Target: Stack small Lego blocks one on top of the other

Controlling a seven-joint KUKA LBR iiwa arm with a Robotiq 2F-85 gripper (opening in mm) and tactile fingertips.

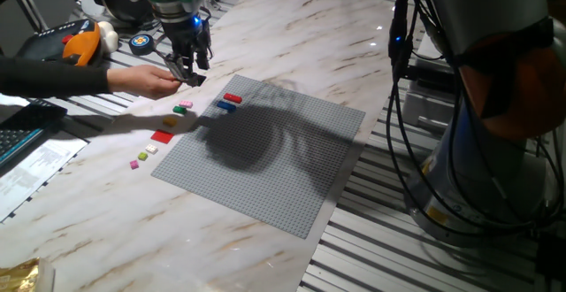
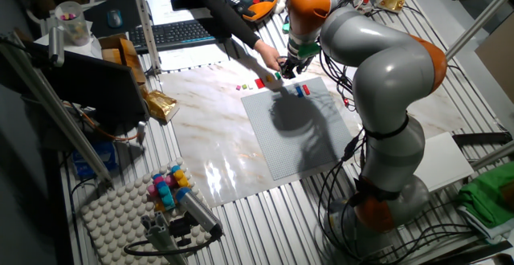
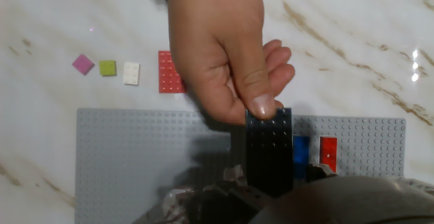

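A person's hand [image 3: 220, 51] pinches the top of the black brick [image 3: 268, 149], whose lower end sits in the tool [image 1: 188, 69], though its grip cannot be told.

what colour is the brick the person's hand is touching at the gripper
Black. The black brick, pinched at its top by the hand, shows best in the hand view.

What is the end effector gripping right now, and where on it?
Whether it grips anything cannot be told; the black brick's near end sits between the fingers, and a person's hand pinches the far end.
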